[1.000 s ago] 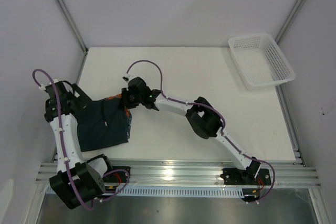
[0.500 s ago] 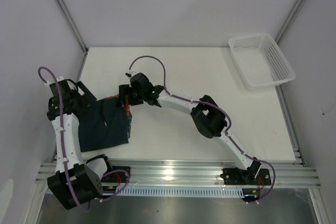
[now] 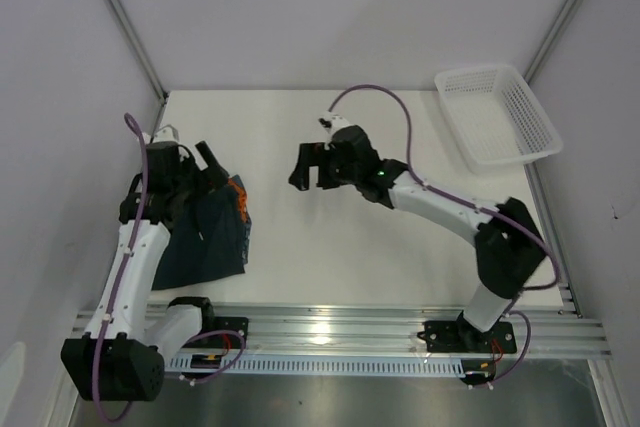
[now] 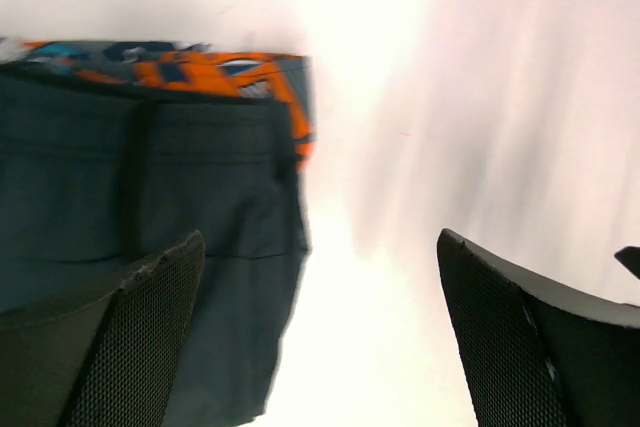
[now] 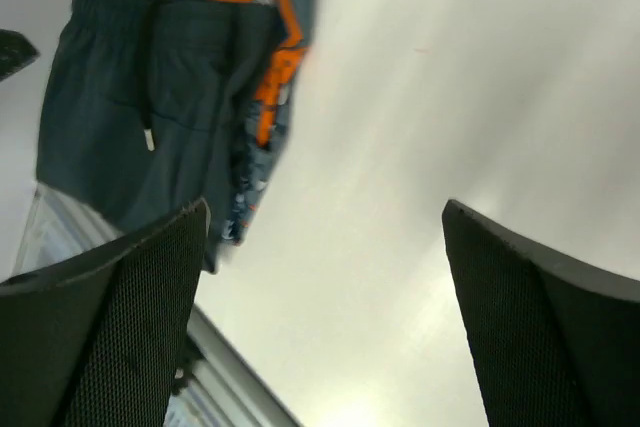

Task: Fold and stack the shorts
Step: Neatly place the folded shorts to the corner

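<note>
Landmark: one white mesh basket [image 3: 515, 157], at the far right corner of the table [image 3: 400, 247].
Shorts, count: two pairs, stacked as one pile.
Dark shorts [image 3: 205, 242]: the top pair, plain navy-teal, lying flat across the table from the basket, at the left side and nearer the arm bases. In the right wrist view the dark shorts [image 5: 130, 127] show a waistband and one drawstring [image 5: 148, 97] with a pale tip.
Printed shorts [image 3: 240, 209]: the bottom pair, under the dark pair. Only a strip of orange, teal and white shows, along the pile's edge on the basket side and along its far edge. The left wrist view shows that orange strip [image 4: 210, 72] past the waistband of the dark pair [image 4: 150, 187]; the right wrist view shows it too [image 5: 270, 77].
Arms, count: two, each with one pincer.
Left pincer [image 3: 215, 169]: at the far edge of the pile, on the side away from the basket. Its two fingers [image 4: 130, 337] stand spread wide with nothing between them; its own camera [image 4: 320, 277] looks at fabric and bare table through the gap.
Right pincer [image 3: 310, 179]: over bare table, between the pile and the basket and well apart from both. Its two fingers [image 5: 540, 317] are spread wide and hold nothing [image 5: 325, 212].
Basket contents: nothing can be made out inside.
Rail [image 3: 350, 322]: one metal rail at the near edge, carrying both arm bases.
</note>
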